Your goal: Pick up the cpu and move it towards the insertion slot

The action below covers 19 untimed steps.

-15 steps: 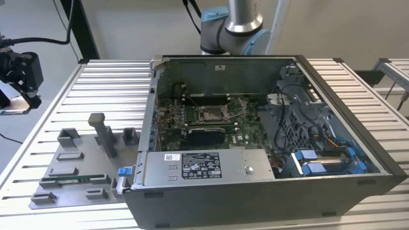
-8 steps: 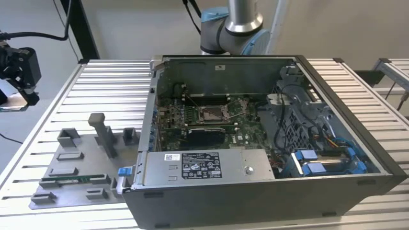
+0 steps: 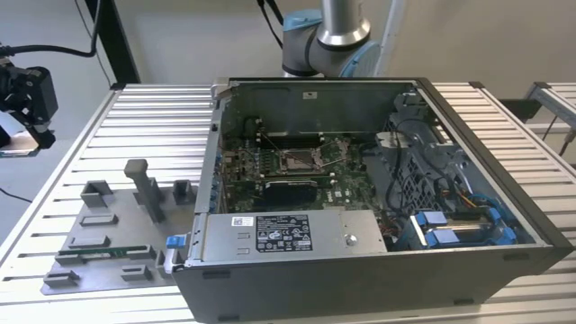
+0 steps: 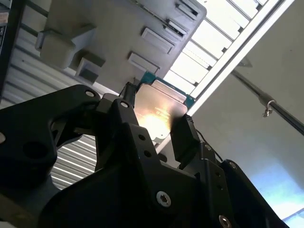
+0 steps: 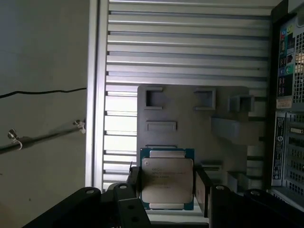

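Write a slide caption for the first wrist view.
Black gripper clamps the silvery square cpu, grey fixture tray and slatted metal table beyond.

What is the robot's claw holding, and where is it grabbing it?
The gripper holds the cpu, pinched flat between its two fingers by two opposite side edges.

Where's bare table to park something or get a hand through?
Bare slats: between the fixture plate and the table's far edge, beside the case; also the exterior view's right of the case. Crowded: plate, case interior.
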Each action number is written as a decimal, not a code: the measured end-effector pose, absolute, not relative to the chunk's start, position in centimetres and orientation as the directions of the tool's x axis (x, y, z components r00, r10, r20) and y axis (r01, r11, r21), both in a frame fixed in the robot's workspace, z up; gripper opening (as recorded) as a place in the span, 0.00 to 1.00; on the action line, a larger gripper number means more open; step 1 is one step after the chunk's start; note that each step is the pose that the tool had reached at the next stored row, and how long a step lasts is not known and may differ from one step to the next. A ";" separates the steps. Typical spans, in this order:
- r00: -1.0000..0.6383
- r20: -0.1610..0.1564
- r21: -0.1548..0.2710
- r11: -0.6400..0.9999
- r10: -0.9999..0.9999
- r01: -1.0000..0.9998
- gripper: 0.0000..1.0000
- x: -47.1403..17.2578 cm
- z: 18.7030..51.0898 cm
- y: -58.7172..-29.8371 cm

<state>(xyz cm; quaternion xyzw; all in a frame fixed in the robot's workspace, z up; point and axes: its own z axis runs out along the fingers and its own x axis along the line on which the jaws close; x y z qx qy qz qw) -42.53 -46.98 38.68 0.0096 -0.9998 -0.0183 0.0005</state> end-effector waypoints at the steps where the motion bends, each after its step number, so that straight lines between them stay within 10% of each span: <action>1: -1.000 0.001 0.037 0.999 -0.019 -0.019 0.00 -42.5 38.7 -47.0; 19: -1.000 0.001 0.037 0.999 -0.019 -0.019 0.00 -39.6 38.7 -47.0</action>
